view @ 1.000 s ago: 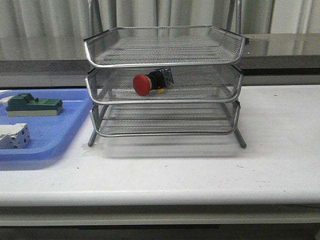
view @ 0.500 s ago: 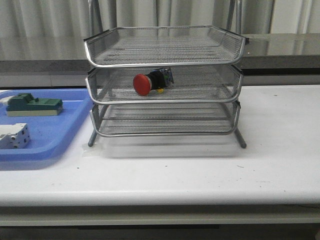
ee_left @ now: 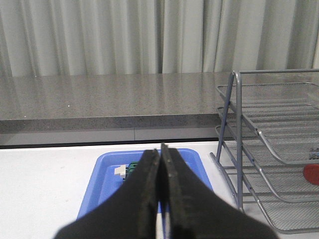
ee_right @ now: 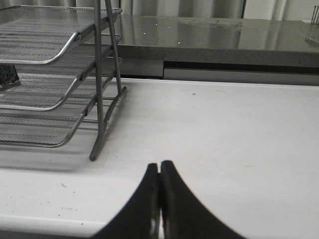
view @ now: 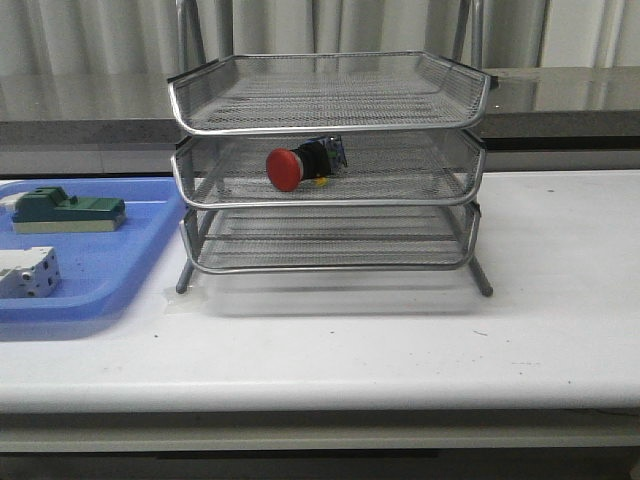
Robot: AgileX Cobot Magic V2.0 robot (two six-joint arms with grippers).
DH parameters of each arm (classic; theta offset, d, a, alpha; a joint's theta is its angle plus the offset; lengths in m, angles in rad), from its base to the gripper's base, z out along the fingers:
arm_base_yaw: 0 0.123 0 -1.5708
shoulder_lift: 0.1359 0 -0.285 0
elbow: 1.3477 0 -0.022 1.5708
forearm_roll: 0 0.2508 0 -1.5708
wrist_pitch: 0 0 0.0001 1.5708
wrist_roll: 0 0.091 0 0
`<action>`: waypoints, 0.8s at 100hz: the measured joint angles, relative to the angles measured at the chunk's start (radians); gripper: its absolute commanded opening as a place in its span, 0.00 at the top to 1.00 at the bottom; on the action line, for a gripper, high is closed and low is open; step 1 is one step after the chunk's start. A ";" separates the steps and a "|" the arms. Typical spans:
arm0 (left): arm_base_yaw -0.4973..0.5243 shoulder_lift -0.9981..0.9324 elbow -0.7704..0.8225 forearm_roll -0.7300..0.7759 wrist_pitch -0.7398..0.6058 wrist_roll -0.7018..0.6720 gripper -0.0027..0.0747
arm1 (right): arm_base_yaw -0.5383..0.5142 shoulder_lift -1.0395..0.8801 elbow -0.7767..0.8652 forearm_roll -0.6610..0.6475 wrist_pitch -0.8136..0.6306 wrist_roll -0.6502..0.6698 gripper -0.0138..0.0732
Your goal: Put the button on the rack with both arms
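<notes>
Parking both arms clear: button (view: 296, 163) sits on rack (view: 328, 205) middle tier. Left gripper (ee_left: 160, 164), right gripper (ee_right: 159, 181) fully closed, empty. Avoid bumping frame.

The rack (view: 328, 95) is showing shiny silver wire mesh; beside it, the tray (view: 110, 268) is looking like smooth blue plastic.
</notes>
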 measured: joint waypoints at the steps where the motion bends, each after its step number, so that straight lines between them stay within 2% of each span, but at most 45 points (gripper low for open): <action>1: 0.000 0.000 0.000 0.000 0.000 0.000 0.99 | 0.000 0.000 0.000 0.000 0.000 0.000 0.91; 80: 0.000 0.000 0.000 0.000 0.000 0.000 0.99 | 0.000 0.000 0.002 0.000 -0.010 -0.001 0.91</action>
